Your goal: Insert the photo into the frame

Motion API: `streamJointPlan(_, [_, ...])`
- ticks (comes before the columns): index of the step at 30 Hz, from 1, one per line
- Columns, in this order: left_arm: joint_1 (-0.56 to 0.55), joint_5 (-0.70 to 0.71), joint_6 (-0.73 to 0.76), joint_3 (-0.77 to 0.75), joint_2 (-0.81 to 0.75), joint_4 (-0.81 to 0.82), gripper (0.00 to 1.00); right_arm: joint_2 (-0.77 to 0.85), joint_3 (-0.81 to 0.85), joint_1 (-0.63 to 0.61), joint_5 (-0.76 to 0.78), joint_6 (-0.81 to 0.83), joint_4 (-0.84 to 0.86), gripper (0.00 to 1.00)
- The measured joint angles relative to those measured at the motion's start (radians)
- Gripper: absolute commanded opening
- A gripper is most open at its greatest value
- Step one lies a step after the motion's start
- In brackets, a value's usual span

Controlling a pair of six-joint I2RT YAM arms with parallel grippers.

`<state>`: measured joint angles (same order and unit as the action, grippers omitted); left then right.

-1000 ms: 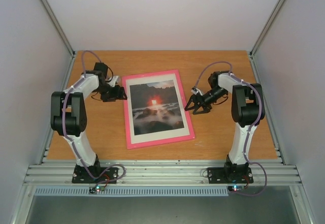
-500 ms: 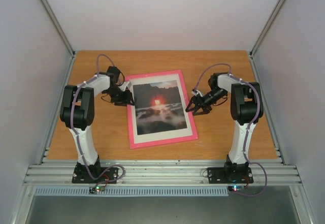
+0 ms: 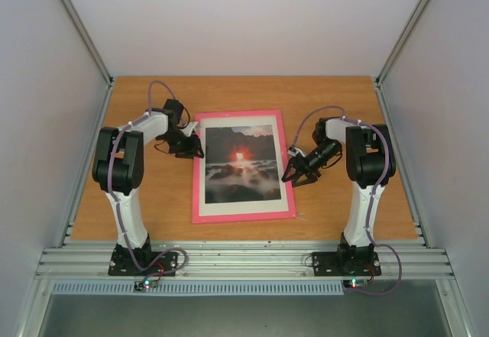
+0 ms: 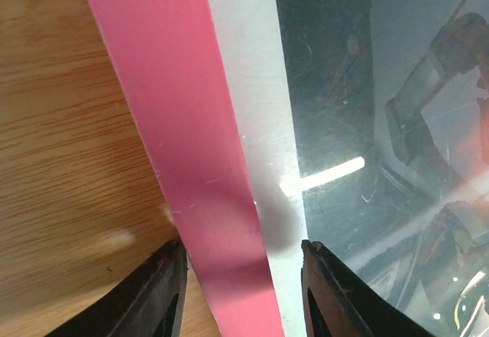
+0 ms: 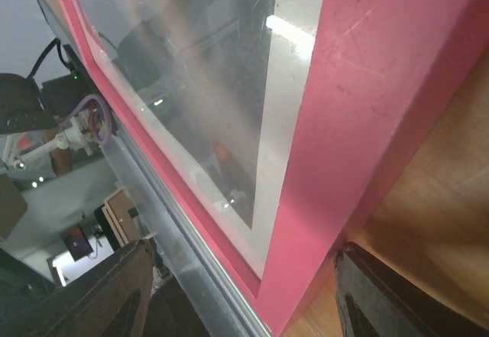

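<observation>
The pink frame (image 3: 244, 215) lies flat in the middle of the wooden table, with the photo (image 3: 241, 161) of a red sun over dark rocks showing inside it. My left gripper (image 3: 195, 150) sits at the frame's left rim. In the left wrist view, the left gripper (image 4: 241, 249) is open and straddles the pink rim (image 4: 183, 123): one finger is over the wood, the other over the photo's white border (image 4: 252, 85). My right gripper (image 3: 293, 173) is at the right rim. In the right wrist view it (image 5: 244, 249) is open wide around the pink rim (image 5: 359, 108).
The wooden table (image 3: 153, 199) is walled by white panels at the left, back and right. An aluminium rail (image 3: 244, 260) runs along the near edge and carries both arm bases. Bare wood surrounds the frame.
The frame has turned from a slant to square with the table. My left gripper moved right onto its left rim. The right gripper slid nearer along the right rim. Both sets of jaws narrowed.
</observation>
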<state>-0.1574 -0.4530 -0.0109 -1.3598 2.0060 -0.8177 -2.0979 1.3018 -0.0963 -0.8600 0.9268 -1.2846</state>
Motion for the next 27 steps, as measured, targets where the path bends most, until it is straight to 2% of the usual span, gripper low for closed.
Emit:
streamJointPlan(10, [-0.002, -0.010, 0.000, 0.027, -0.014, 0.035, 0.41, 0.011, -0.064, -0.020, 0.029, -0.001, 0.006, 0.66])
streamJointPlan(27, [-0.002, -0.014, 0.000, 0.034, -0.018, 0.048, 0.41, 0.014, -0.068, -0.026, 0.035, -0.008, 0.010, 0.65])
